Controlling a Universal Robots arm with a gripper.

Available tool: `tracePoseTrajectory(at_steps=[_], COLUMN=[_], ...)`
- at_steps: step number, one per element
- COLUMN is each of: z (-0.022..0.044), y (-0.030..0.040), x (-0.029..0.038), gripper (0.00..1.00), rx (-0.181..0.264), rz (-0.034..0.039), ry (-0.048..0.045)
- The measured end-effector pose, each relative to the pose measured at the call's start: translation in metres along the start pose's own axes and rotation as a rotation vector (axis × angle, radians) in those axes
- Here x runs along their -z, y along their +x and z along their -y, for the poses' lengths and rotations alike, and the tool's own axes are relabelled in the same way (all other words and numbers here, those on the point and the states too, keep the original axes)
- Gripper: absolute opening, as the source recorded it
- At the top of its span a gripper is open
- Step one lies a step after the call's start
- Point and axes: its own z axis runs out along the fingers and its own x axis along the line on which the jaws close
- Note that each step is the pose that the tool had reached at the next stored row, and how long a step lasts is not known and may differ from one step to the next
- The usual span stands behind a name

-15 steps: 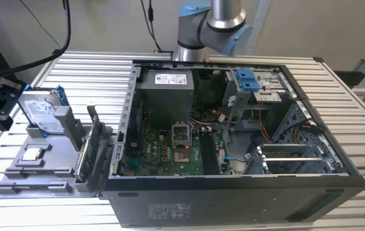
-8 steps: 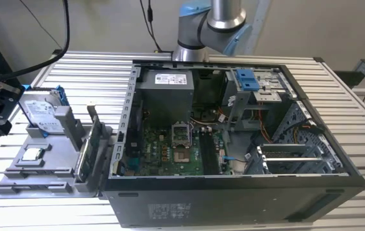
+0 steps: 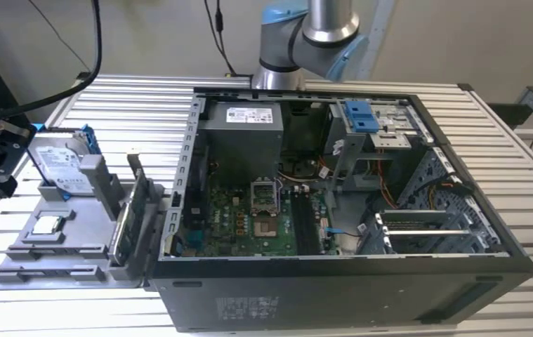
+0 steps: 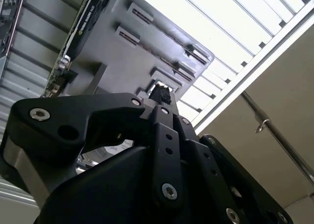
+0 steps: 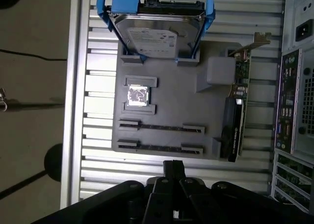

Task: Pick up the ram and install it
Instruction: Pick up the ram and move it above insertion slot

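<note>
My gripper hangs over the table's edge at the exterior view's left, beside the grey parts tray. In both wrist views its black fingers meet at the tip, and the gripper is shut with nothing visible between them. The first wrist view looks down on the tray from above, with the gripper just off its near edge. Two long narrow slots on the tray each show a thin dark line. I cannot tell whether that is the ram edge-on.
On the tray stand a hard drive in a blue bracket, a silver processor chip and an upright expansion card. The open computer case lies at the exterior view's right, its motherboard exposed.
</note>
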Motion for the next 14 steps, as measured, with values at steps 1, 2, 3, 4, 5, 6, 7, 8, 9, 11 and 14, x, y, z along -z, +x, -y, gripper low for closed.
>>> tracePoseTrajectory(at_steps=[1, 2, 3, 4, 5, 6, 7, 8, 9, 11, 14], z=[0.0, 0.0, 0.0, 0.0, 0.0, 0.0, 0.0, 0.0, 0.0, 0.0, 0.0], y=[0.0, 0.0, 0.0, 0.0, 0.0, 0.0, 0.0, 0.0, 0.0, 0.0, 0.0], x=[0.0, 0.0, 0.0, -0.0001, -0.0001, -0.0001, -0.0001, -0.0001, -0.0001, -0.0002, -0.0003], gripper=[0.11, 0.11, 0.11, 0.11, 0.11, 0.11, 0.11, 0.11, 0.11, 0.11, 0.11], rx=[0.0, 0.0, 0.0, 0.0, 0.0, 0.0, 0.0, 0.0, 0.0, 0.005, 0.029], rz=[0.0, 0.0, 0.0, 0.0, 0.0, 0.0, 0.0, 0.0, 0.0, -0.0002, -0.0012], ry=[0.0, 0.0, 0.0, 0.0, 0.0, 0.0, 0.0, 0.0, 0.0, 0.0002, 0.0009])
